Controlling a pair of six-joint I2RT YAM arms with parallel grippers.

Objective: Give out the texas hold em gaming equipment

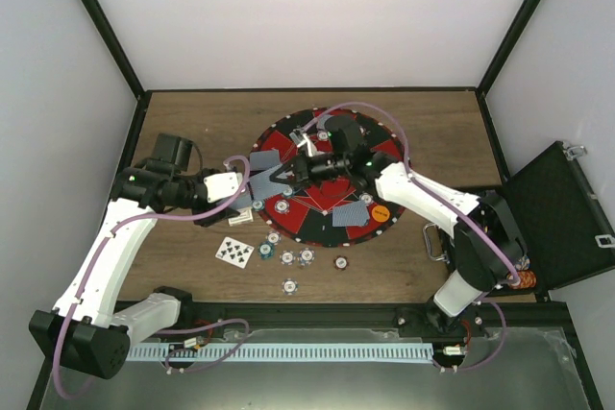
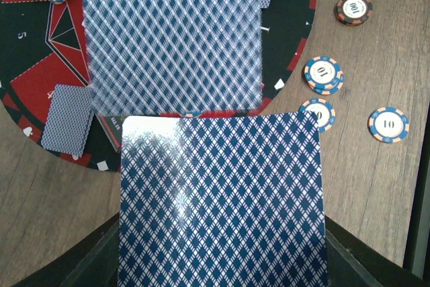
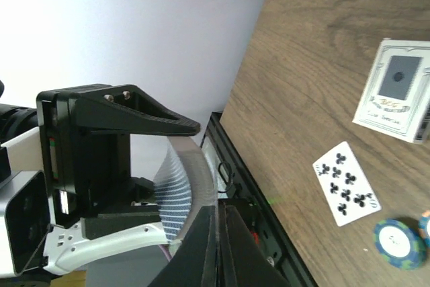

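A blue-backed card (image 3: pixel 176 189) bows between the claws at lower left of the right-wrist view, over the mat's (image 1: pixel 327 228) left rim. The right gripper (image 3: pixel 218 218) is pinched shut on its edge, and the left gripper (image 1: pixel 252 202) clamps more cards (image 2: pixel 222 199). Thin, slick and bendy, it likely wants a light pinch at the free edge.

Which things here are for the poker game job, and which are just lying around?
For the job: poker chips, deck of cards, top card, clubs card, orange button disc, round mat.
Just lying about: black case.
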